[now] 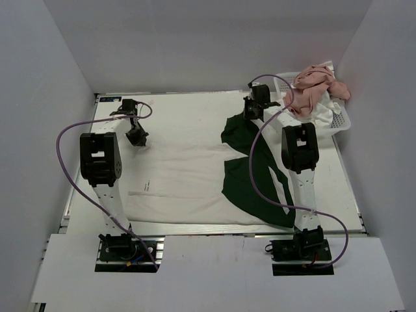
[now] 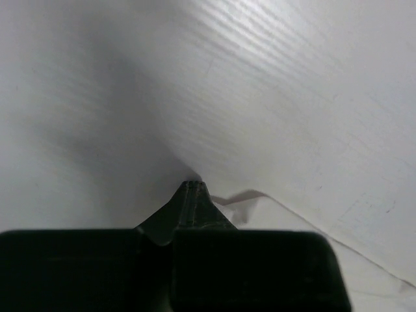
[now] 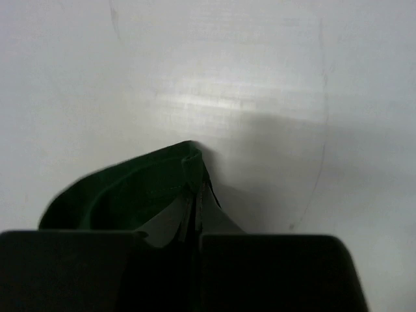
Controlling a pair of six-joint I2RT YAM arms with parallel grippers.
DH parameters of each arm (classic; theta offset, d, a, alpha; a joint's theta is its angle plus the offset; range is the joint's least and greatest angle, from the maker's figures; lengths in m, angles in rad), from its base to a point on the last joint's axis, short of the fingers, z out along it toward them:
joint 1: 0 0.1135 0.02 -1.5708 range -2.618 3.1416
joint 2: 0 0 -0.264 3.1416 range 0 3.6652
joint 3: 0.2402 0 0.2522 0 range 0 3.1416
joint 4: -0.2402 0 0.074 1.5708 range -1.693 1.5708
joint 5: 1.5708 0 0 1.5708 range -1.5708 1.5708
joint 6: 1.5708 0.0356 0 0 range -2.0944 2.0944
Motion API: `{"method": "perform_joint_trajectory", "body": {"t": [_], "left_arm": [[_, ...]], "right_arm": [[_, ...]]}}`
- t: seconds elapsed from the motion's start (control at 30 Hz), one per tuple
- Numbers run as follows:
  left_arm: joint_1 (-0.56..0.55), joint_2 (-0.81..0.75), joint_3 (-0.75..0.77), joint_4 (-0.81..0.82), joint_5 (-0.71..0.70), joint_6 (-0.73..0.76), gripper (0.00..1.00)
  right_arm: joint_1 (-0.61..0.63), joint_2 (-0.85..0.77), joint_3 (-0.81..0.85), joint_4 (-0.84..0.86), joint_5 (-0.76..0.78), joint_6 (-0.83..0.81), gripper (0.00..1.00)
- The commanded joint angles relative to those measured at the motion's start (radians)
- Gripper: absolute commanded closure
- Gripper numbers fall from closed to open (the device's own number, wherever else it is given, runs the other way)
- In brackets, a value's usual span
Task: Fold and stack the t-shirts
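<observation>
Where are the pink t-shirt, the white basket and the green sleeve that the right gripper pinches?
pink t-shirt (image 1: 311, 88): top view, on the middle of its crumpled heap.
white basket (image 1: 340, 121): top view, on its latticed near wall.
green sleeve (image 3: 123, 192): right wrist view, on its bunched fold.

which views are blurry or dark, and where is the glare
Top external: sharp, evenly lit. Left wrist: left hand dark and out of focus, glare on the table upper right. Right wrist: right hand dark, green sleeve soft, glare mid-frame.
</observation>
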Motion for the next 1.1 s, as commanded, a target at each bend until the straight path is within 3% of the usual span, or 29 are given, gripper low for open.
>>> {"method": "perform_joint_trajectory", "body": {"t": [0.0,0.23,0.47,0.73,0.9,1.07], "left_arm": [[-0.012,-0.096,-0.063,-0.016,0.013,0.006,1.0],[-0.012,-0.326,-0.256,0.083,0.024,0.006,1.0],[-0.012,-0.49,-0.387,0.116,0.006,0.016,1.0],[-0.012,-0.675,-0.552,0.115,-0.096,-0.059,1.0],[-0.012,-0.748,-0.598,0.077,-0.217,-0.141,1.0],[-0.012,-0.766,-0.612,0.067,-0.217,-0.152,1.0]], "right_arm": [[0.007,-0.178,-0.152,0.144,-0.094,-0.066,1.0],[0.015,-0.618,-0.691,0.405,-0.098,-0.092,1.0],[0.042,-0.896,-0.931,0.417,-0.071,-0.072,1.0],[0.082,-1.224,-1.167,0.284,0.094,0.024,1.0],[0.076,-1.396,-1.212,0.106,0.198,0.095,1.0],[0.073,-1.561,-1.249,-0.053,0.257,0.149,1.0]]}}
